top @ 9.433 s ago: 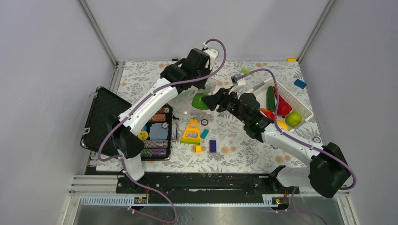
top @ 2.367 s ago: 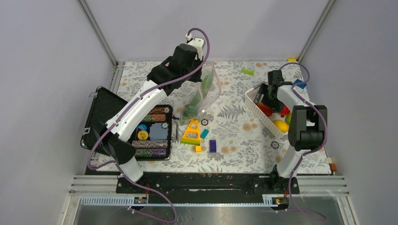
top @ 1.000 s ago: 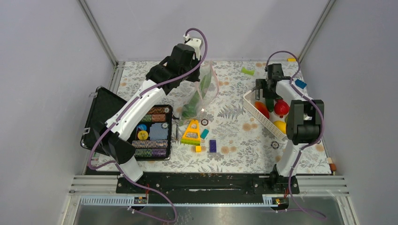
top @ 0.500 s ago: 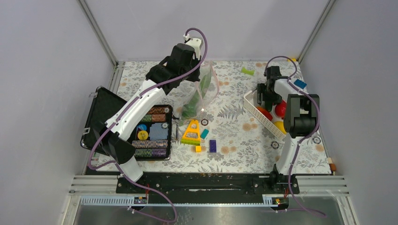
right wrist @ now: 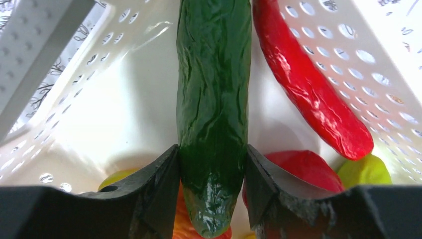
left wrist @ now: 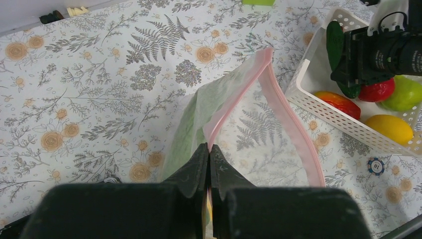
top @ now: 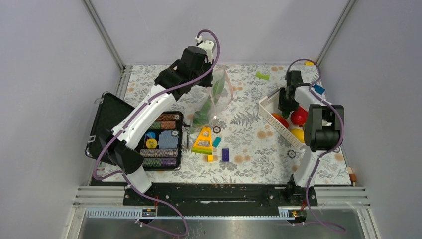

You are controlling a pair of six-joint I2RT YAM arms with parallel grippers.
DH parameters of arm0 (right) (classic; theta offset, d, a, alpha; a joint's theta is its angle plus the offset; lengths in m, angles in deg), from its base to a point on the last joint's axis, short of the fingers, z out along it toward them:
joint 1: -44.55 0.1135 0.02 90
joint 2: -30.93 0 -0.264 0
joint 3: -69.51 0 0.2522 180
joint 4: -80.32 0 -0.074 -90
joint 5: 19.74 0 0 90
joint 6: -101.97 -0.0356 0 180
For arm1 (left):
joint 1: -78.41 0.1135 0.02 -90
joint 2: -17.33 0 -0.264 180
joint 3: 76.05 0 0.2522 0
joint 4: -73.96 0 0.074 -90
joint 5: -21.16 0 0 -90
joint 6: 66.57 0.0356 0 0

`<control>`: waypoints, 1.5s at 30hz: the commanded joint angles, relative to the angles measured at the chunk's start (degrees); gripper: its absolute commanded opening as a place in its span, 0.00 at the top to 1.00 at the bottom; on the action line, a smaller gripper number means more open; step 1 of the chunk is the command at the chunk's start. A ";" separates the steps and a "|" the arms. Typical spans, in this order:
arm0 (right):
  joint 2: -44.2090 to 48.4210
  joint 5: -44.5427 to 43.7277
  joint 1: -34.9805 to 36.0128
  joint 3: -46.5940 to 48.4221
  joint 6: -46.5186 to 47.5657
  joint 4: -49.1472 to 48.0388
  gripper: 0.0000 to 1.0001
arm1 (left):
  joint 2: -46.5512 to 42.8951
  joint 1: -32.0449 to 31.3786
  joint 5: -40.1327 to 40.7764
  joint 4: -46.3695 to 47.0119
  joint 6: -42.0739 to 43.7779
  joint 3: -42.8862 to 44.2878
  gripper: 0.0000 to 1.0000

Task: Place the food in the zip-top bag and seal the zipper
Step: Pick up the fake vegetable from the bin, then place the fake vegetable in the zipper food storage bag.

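Note:
My left gripper (left wrist: 209, 149) is shut on the zip-top bag (left wrist: 249, 144), pinching one lip of its pinkish-red zipper (left wrist: 286, 109). The bag (top: 216, 97) hangs open and slanted under that gripper (top: 211, 74), with a green piece (top: 203, 113) inside. The long green cucumber (right wrist: 214, 89) lies in the white basket (right wrist: 124, 99). My right gripper (right wrist: 213, 169) is shut on it, a finger pressed against each side. Beside the cucumber lie a long red piece (right wrist: 308, 84), a red fruit (left wrist: 376, 92), a green fruit (left wrist: 405, 92) and a yellow fruit (left wrist: 393, 127).
A black case of coloured chips (top: 164, 139) lies open at the left. A yellow triangular toy (top: 203, 139), a teal brick (top: 217, 142) and a purple brick (top: 225, 155) sit mid-table. A green brick (top: 262, 75) and a blue brick (top: 318, 89) lie far back.
My right gripper has dropped into the basket and its wide jaws have closed on the cucumber. The left gripper has risen a little and tilted, lifting the bag's lip with it.

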 commanded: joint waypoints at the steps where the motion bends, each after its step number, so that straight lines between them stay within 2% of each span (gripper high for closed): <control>1: 6.20 -1.95 -0.04 -2.01 -0.89 -2.59 0.72 | -1.72 0.41 -1.22 3.35 0.01 0.03 1.00; 8: 15.42 -7.32 -0.08 -8.91 -2.30 -7.95 0.73 | -1.72 0.39 -1.53 3.43 -0.17 0.03 1.00; 14: 25.87 -6.06 -0.02 -15.63 -3.87 -12.56 0.73 | -2.26 0.31 -1.73 3.63 -0.24 -0.53 1.00; 21: 39.21 3.92 0.01 -19.31 -6.55 -11.93 0.73 | -2.87 0.31 -2.15 4.08 -0.42 -1.04 1.00; 26: 50.28 23.77 1.08 -21.36 -14.54 -13.99 0.73 | -3.14 0.34 -1.87 4.26 -0.52 -1.36 1.00; 28: 53.69 29.08 4.80 -22.09 -17.07 -16.80 0.74 | -3.20 0.37 -2.07 4.30 -0.66 -1.39 1.00; 31: 56.86 28.43 14.41 -21.84 -17.68 -20.81 0.74 | -3.13 0.34 -2.39 4.38 -0.70 -1.38 1.00; 35: 56.28 31.04 25.48 -21.68 -21.83 -32.39 0.75 | -3.19 0.36 -2.15 4.43 -0.81 -1.46 1.00; 40: 49.83 22.14 35.80 -20.39 -25.49 -42.39 0.72 | -3.33 0.41 -2.50 4.34 -1.22 -1.53 1.00; 45: 41.12 11.37 42.74 -16.49 -22.98 -46.51 0.72 | -3.98 0.36 -2.24 4.26 -1.38 -1.90 1.00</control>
